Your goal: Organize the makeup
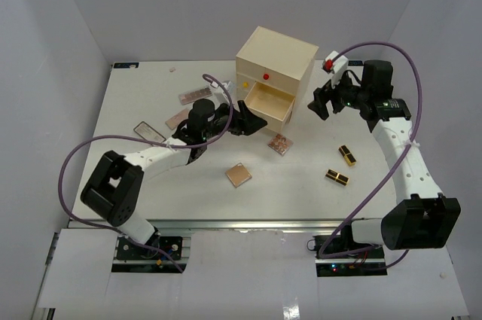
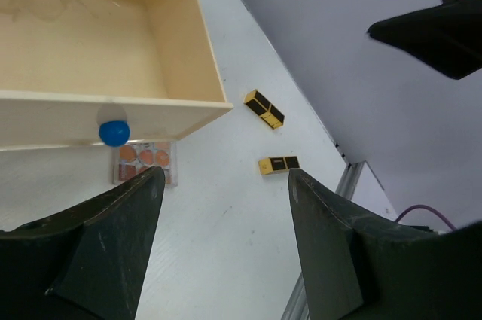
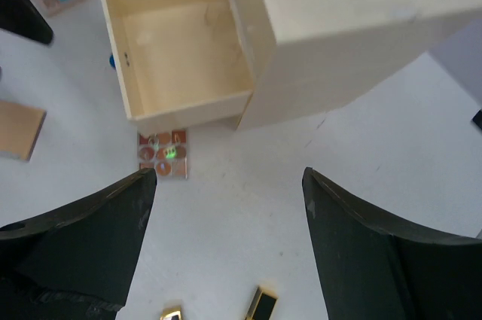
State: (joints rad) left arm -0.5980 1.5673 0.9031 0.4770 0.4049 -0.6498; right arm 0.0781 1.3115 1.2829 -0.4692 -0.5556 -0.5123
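The makeup lies scattered on the white table. A brown-toned palette lies just in front of the cream chest's open bottom drawer, which is empty inside. A square peach compact rests nearer the front. Two black-and-gold lipstick tubes lie at the right. My left gripper hovers open at the drawer's left front corner, holding nothing. On the chest's right side my right gripper is open and holds nothing too.
Three flat palettes lie left of the chest. The chest has yellow and red knobs above, and the open drawer a blue knob. White walls enclose the table.
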